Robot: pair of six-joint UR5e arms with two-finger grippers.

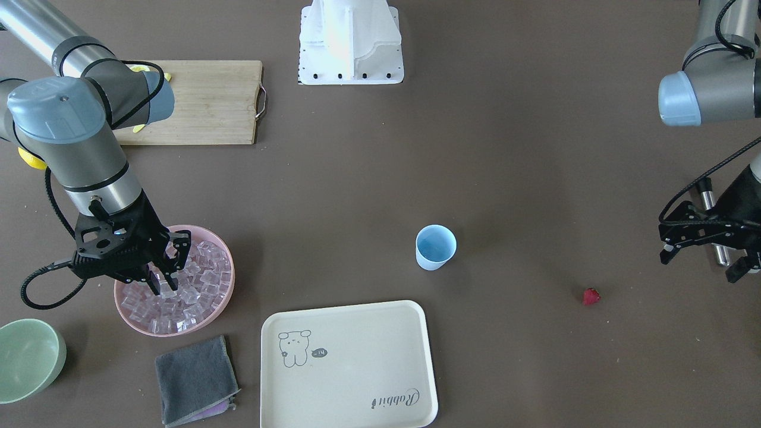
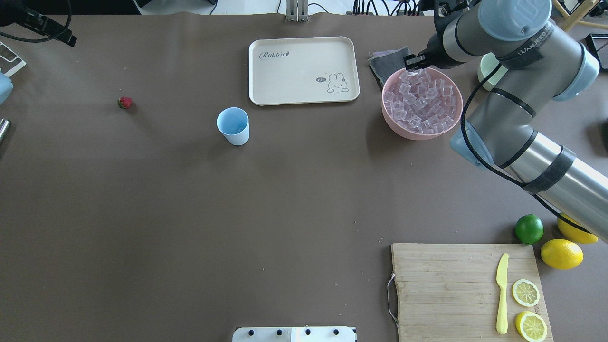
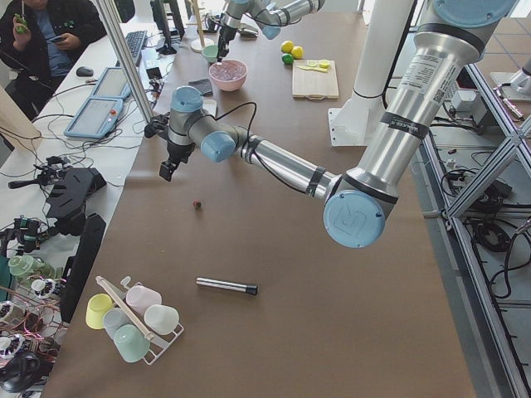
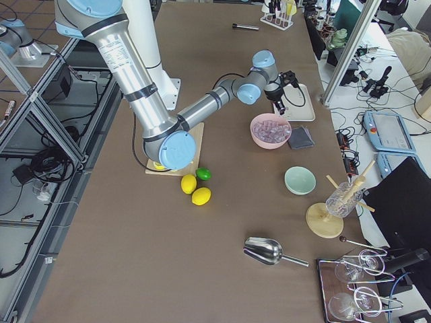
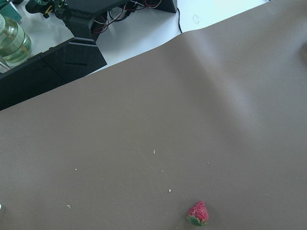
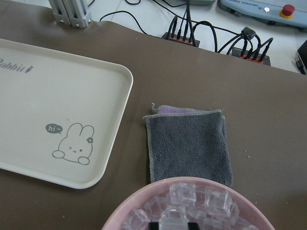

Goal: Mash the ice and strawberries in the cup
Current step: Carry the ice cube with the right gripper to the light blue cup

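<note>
Table [image 2: 190,213]: brown surface that carries everything listed below.
Cutting board [image 2: 446,285]: wooden, at my near right, with a yellow knife and lemon slices on it.
Tray [image 2: 294,76]: cream, printed with a rabbit, at the far centre, with nothing lying on it.
Pink bowl [image 2: 408,134]: at my far right, just right of the tray.
Ice [image 2: 422,102]: clear cubes piled in the pink bowl up to its rim.
Right gripper [image 1: 168,264]: my jaws are nearly shut, pointing down, with the fingertips above the cubes at the bowl's far side. A cube sits between them.
Left gripper [image 1: 700,267]: my jaws are spread wide and hold nothing. It hangs above the table at the far left, near the strawberry.
Cloth [image 1: 193,377]: grey, folded, beyond the pink bowl, beside the tray.
Cup [image 1: 435,246]: pale blue, upright, holding nothing, just nearer than the tray's left corner.
Strawberry [image 1: 591,296]: a single red piece on the bare table, well to the left of the cup.
</note>
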